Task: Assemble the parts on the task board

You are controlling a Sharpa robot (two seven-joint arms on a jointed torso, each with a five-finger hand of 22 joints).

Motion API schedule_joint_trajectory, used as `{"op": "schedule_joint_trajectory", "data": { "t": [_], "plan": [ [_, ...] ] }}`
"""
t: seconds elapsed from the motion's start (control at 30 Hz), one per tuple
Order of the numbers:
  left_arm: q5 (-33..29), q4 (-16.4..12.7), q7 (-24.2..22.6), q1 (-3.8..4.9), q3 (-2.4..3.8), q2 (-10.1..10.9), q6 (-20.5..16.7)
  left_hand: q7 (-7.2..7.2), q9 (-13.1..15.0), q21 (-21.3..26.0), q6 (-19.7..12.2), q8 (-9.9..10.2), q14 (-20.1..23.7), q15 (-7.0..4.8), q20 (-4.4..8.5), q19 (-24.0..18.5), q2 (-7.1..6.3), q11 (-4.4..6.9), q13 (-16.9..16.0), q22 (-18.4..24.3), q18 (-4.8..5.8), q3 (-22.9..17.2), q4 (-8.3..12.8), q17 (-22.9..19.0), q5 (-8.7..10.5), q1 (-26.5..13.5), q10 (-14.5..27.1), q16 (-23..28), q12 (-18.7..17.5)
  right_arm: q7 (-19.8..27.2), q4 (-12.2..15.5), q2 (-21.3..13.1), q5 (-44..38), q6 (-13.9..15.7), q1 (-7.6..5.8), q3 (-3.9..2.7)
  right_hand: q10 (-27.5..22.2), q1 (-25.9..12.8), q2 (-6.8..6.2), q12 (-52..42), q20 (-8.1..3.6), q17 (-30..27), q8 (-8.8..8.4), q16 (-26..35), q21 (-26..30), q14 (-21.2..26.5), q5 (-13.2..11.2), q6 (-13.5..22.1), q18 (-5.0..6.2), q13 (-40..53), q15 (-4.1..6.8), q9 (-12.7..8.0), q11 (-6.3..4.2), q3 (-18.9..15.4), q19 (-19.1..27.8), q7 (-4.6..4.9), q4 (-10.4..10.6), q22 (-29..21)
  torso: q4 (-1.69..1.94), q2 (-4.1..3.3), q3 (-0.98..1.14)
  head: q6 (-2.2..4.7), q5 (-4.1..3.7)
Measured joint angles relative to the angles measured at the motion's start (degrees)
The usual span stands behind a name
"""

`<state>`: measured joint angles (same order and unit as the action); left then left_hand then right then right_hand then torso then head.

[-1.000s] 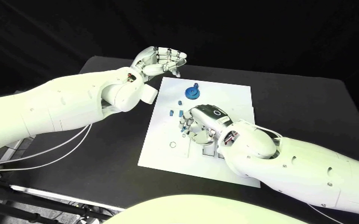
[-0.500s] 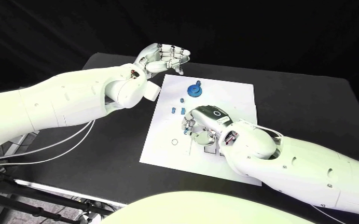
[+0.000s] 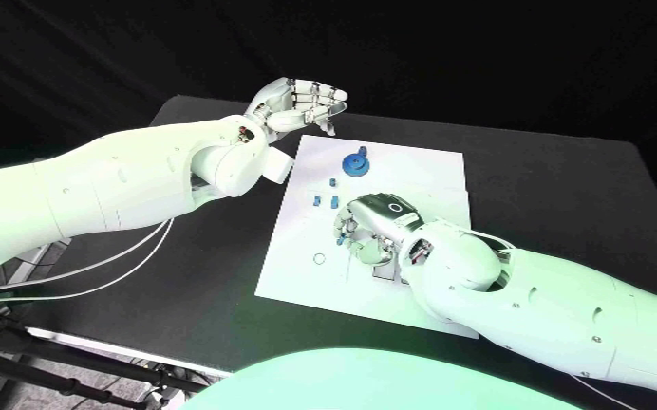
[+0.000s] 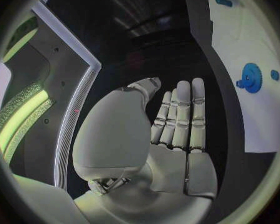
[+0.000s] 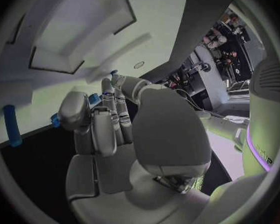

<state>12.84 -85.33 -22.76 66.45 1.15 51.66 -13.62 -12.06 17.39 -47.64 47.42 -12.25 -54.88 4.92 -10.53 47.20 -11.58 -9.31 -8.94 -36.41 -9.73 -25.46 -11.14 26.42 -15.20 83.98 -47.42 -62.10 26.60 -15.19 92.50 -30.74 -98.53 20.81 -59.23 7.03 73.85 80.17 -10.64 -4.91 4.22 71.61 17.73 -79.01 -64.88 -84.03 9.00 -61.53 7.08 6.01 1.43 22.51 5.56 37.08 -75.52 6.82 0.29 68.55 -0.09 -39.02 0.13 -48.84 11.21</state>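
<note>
The right hand (image 3: pixel 367 230) rests low on the white flat task board (image 3: pixel 411 168), fingers curled around small blue parts (image 3: pixel 323 202); whether it holds one I cannot tell. The left hand (image 3: pixel 299 106), released, waits above the black surface (image 3: pixel 548 182), probably to leave room. A blue round gear (image 3: pixel 355 163) stands near the board's far edge.

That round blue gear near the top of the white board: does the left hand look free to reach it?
Probably yes. The left hand hovers empty, just beyond the task board's far edge, and the blue gear sits uncovered nearby. The right hand works lower down, out of the way.
</note>
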Motion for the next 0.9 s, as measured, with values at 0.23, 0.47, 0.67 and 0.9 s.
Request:
{"op": "schedule_joint_trajectory", "data": {
  "t": [0.23,0.47,0.67,0.9],
  "plan": [
    [0.0,0.0,0.1,0.00,0.00,0.0,0.0,0.00,0.0,0.0,0.0,0.0,0.0,0.00,0.00,0.0,0.00,0.00,0.0,0.0,0.00,0.0,0.0,0.0,0.00,0.0,0.0,0.0,0.0,-0.3,-0.2,0.3,-0.2,-0.2,0.04,-0.04,0.0,0.0,-0.01,-0.2,0.00,0.0,-0.01,0.0,0.0,0.0,0.0,0.0,0.00,0.0,0.00,0.0,0.00,0.0,0.0,0.00,0.0,0.0,0.00,-0.02,0.00,-0.09,-0.04],
    [0.0,0.0,0.2,0.00,0.00,0.0,0.0,0.00,0.0,0.0,0.0,0.0,0.0,0.00,0.00,0.0,0.00,0.00,0.0,0.0,0.00,0.0,0.0,0.0,0.00,0.0,0.0,0.0,0.0,-0.3,-0.2,0.5,-0.4,-0.8,0.03,0.00,0.0,0.0,0.01,-0.3,0.00,-0.1,-0.08,0.0,0.0,0.0,0.0,0.0,0.01,0.1,-0.01,0.0,-0.01,0.0,0.0,0.00,0.0,0.1,-0.01,-0.04,0.00,-0.25,0.01],
    [0.0,0.0,0.3,0.00,0.00,0.0,0.0,-0.14,0.0,0.0,-0.1,0.0,0.0,0.00,0.00,0.0,0.00,0.00,0.0,0.0,0.00,0.0,0.0,0.0,0.00,0.0,0.0,0.0,0.0,-0.2,-0.5,0.8,-0.5,-1.6,0.08,0.26,0.2,-1.8,-0.09,0.8,0.48,-0.2,-0.60,-0.2,0.8,0.0,0.0,1.6,0.01,0.1,-0.02,0.5,-0.66,-0.9,0.5,0.74,0.3,-0.3,-0.05,-0.04,-0.02,-0.29,-0.03],
    [0.0,0.0,0.5,0.00,0.00,0.1,0.0,-0.20,0.0,0.0,-0.2,0.0,0.0,0.00,0.00,0.0,0.00,0.00,0.0,0.0,0.00,0.0,0.0,0.0,0.00,0.0,0.0,0.0,0.0,0.0,-0.6,0.9,-0.3,-1.9,0.05,0.32,-1.5,-4.1,-1.00,1.3,1.35,-1.0,-2.01,-0.2,2.7,0.1,0.0,3.4,0.01,-0.2,-0.97,0.2,-1.52,-2.1,1.4,1.35,1.1,-1.4,-0.04,-0.01,-0.03,-0.30,-0.13]
  ]
}}
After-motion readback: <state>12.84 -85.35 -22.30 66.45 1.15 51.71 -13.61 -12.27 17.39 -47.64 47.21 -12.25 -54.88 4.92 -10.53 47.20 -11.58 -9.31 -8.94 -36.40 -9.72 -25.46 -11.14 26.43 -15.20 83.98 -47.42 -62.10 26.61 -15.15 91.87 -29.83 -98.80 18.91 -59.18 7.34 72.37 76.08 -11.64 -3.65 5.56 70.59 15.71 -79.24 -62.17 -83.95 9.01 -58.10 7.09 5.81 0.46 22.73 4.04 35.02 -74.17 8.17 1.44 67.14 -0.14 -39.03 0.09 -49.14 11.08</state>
